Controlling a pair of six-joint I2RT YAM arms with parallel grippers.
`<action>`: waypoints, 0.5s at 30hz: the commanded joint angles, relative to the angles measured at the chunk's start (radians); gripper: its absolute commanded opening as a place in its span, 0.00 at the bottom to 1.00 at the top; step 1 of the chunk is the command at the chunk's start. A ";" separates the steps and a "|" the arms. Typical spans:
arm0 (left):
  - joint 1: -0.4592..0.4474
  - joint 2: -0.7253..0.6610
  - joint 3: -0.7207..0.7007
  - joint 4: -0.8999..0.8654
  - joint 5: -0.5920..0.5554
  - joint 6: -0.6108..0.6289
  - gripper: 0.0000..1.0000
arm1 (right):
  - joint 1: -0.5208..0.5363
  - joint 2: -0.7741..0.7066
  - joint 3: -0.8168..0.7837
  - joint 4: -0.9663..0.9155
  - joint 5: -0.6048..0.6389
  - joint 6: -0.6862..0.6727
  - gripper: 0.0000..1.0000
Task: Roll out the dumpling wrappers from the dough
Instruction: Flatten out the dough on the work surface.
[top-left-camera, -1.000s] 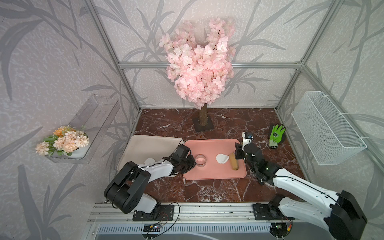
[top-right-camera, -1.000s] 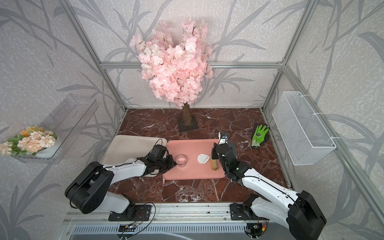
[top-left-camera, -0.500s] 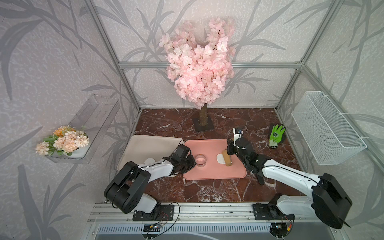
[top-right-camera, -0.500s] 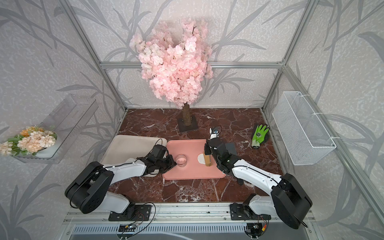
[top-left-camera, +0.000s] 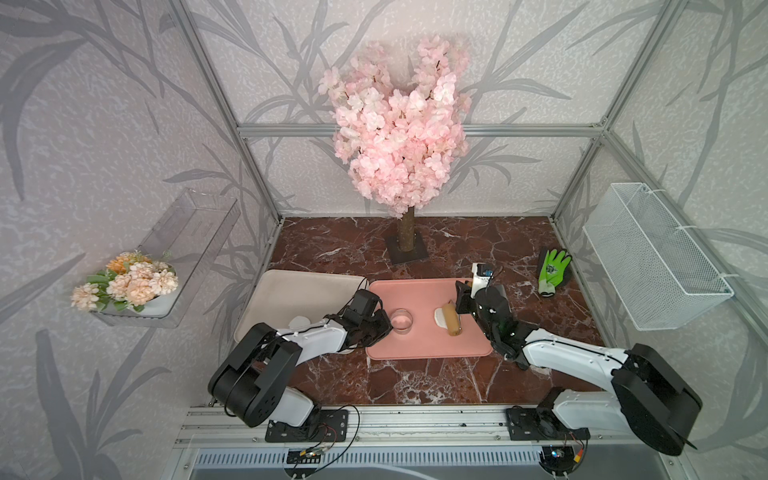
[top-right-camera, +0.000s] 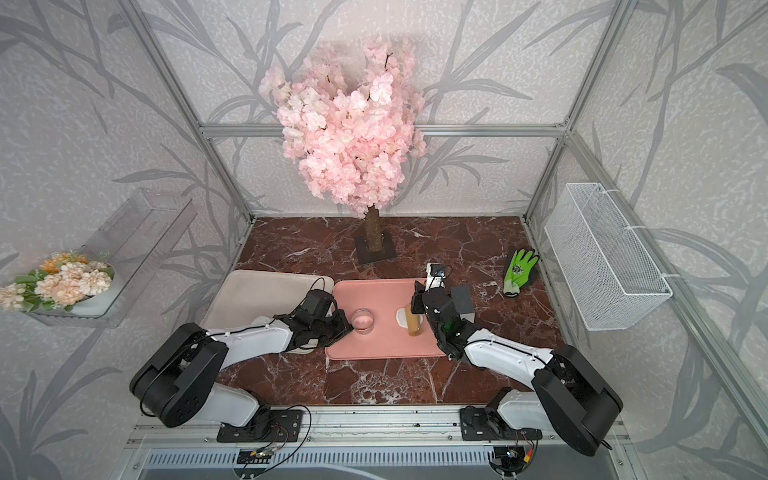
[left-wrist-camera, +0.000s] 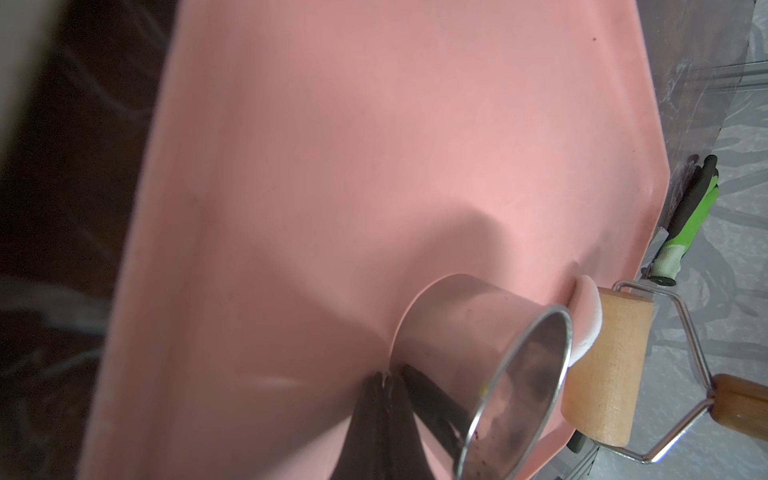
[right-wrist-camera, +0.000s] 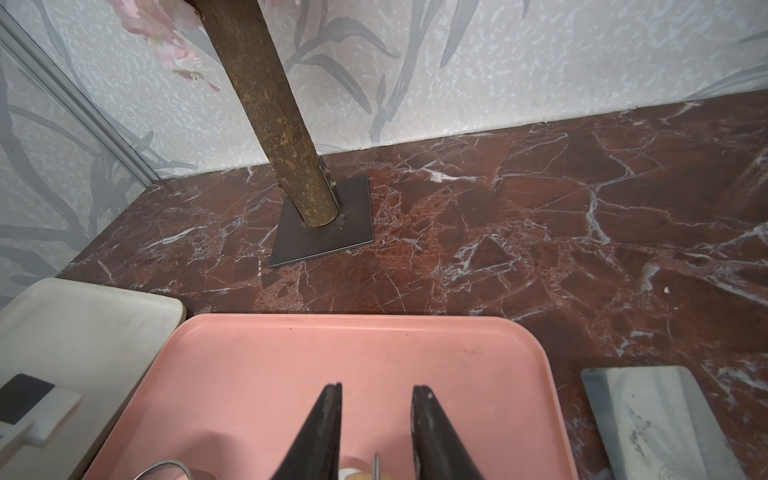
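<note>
Pink tray (top-left-camera: 415, 291) on the marble counter (top-left-camera: 415, 374) carried a ring cutter (left-wrist-camera: 469, 324) and the dough (top-left-camera: 438, 318), a white patch mostly hidden under the wooden rolling pin (top-left-camera: 451, 319). A dumpling wrapper (top-left-camera: 300, 322) on the beige tray (top-left-camera: 299, 291) lay partly behind the left arm (top-left-camera: 316, 336). The left end effector (left-wrist-camera: 386, 382) was pinched together, with its tips against the cutter's wall. The right end effector (right-wrist-camera: 376, 388), fingers partly apart, clamped the rolling pin's handle, though the contact itself was cut off.
</note>
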 joint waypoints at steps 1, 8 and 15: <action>0.004 0.057 -0.045 -0.166 -0.043 0.008 0.00 | 0.012 0.060 -0.050 -0.148 0.011 -0.027 0.00; 0.004 0.058 -0.044 -0.164 -0.046 0.006 0.00 | 0.098 0.175 0.010 -0.106 0.004 -0.015 0.00; 0.004 0.042 -0.053 -0.173 -0.049 0.008 0.00 | 0.113 0.196 0.012 -0.082 0.017 0.037 0.00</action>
